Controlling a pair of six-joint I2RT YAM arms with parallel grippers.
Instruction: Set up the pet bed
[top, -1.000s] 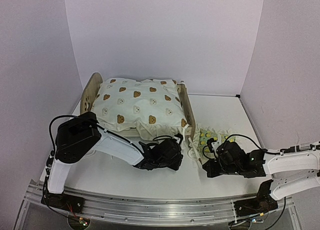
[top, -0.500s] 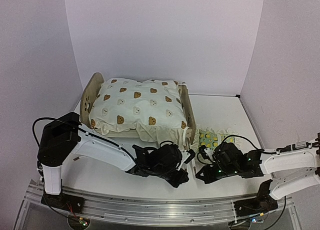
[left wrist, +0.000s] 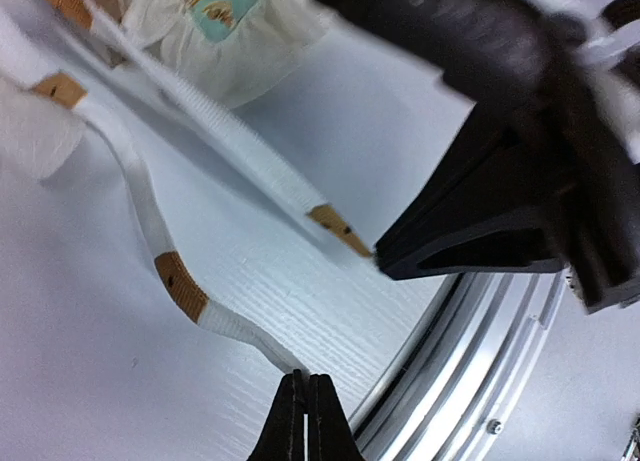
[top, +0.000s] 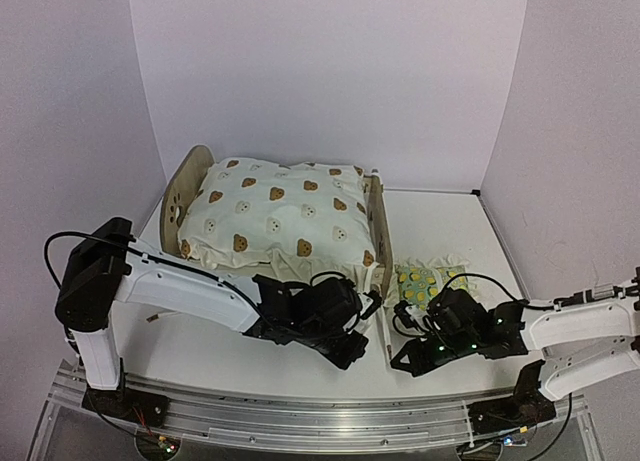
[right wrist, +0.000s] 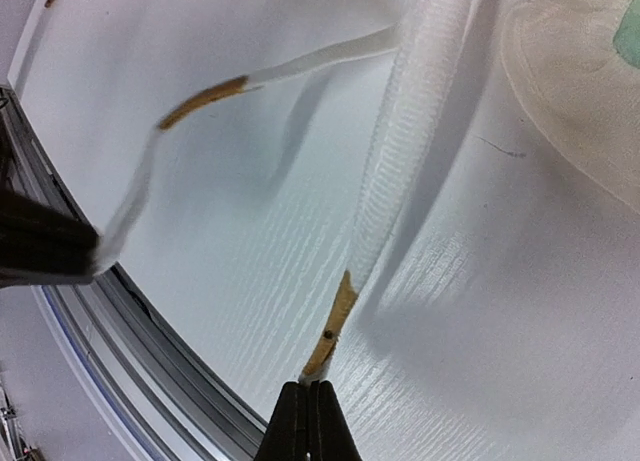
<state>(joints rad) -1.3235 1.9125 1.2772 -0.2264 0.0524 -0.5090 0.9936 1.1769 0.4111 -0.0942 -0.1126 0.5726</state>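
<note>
Light-wood pet bed sits toward the surface's back-left corner, with a cream cushion on it. Near the front edge, the left end effector is clenched on the cushion's first tie, and the right end effector on its second tie.

Of the pet bed we cannot see the base: the bear-print cushion covers it. In the left wrist view the right claw is blurred and cut by the right edge. There the lemon pillow is cropped at the top, and the tip of one tie is lost inside the left claw.
</note>
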